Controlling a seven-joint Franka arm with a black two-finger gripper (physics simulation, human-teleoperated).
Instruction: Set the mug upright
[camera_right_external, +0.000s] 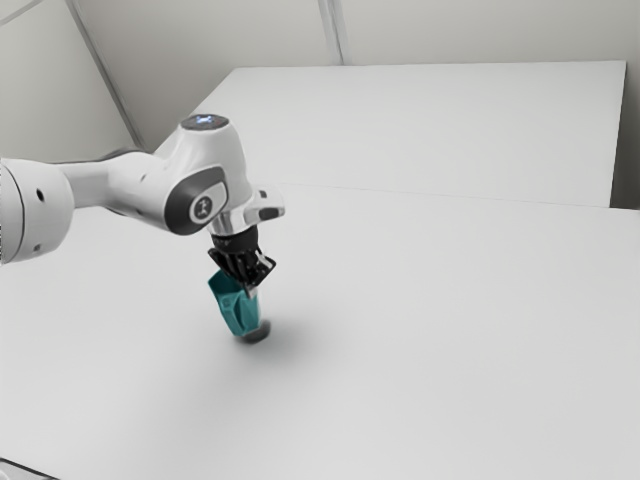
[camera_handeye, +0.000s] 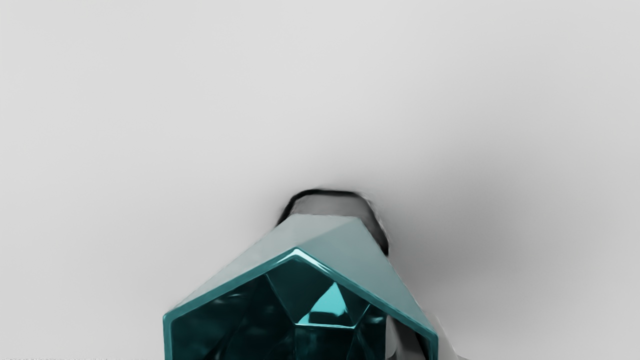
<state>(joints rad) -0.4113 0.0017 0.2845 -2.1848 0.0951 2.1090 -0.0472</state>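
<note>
Pale grey walls (camera_right_external: 480, 30) stood behind a broad, plain white table (camera_right_external: 450, 330). A white jointed robot arm (camera_right_external: 140, 190) with dark grey trim entered from the exterior view's left, its black two-finger gripper (camera_right_external: 251, 291) pointing down. The pincer was closed on one wall of a teal, faceted mug (camera_right_external: 237, 312), one finger inside the rim and one outside. Below the gripper, the mug leaned, mouth upward, its rim towards the exterior view's left; a dark patch (camera_right_external: 262, 333) lay beside its base.
</note>
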